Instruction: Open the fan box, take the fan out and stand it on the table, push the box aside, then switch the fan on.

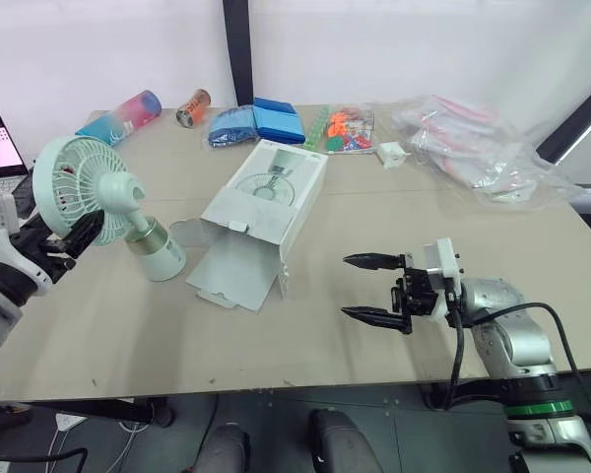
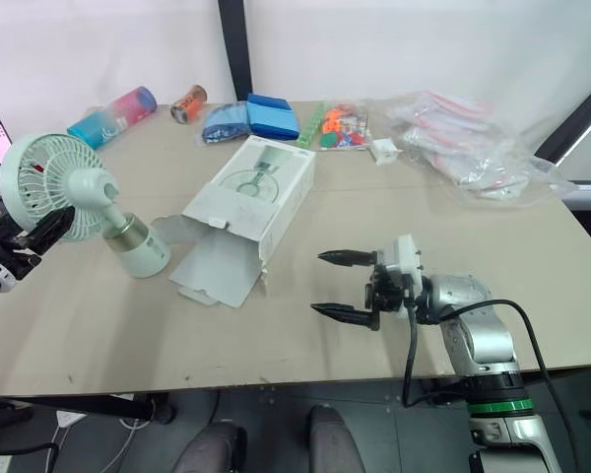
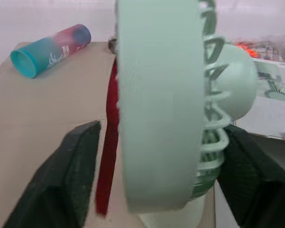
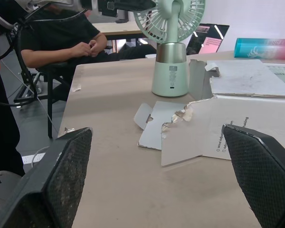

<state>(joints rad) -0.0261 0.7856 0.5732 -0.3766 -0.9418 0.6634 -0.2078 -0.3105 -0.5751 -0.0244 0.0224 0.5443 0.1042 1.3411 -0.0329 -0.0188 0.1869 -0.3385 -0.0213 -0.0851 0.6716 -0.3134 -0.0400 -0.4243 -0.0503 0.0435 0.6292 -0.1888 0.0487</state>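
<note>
Progress: the fan box (image 1: 266, 187) lies on the desk (image 1: 424, 217) with its end flap folded out, and the fan (image 1: 158, 258) is already out and stands upright on its base, so the opening and unpacking steps appear complete. The left claw (image 1: 64, 246) sits at the lower rim of the fan head; it is opening, not clamping the rim. The right claw (image 1: 347, 287) is spread wide and empty, above the desk. The box rests ahead of the right claw, between it and the fan, with its flap just beside the fan base. Judged from this layout, pushing the box aside and switching the fan on remain. View differences: the right wrist view, looking along the right claw, shows the printed label (image 4: 172, 76) on the fan base and the torn edge of the flap (image 4: 180, 116), neither legible from the head views; it also shows a seated person (image 4: 61, 42) beyond the desk. The left wrist view shows the head guard edge-on and a pink-and-teal tumbler (image 3: 50, 50) lying beyond the left claw.
</note>
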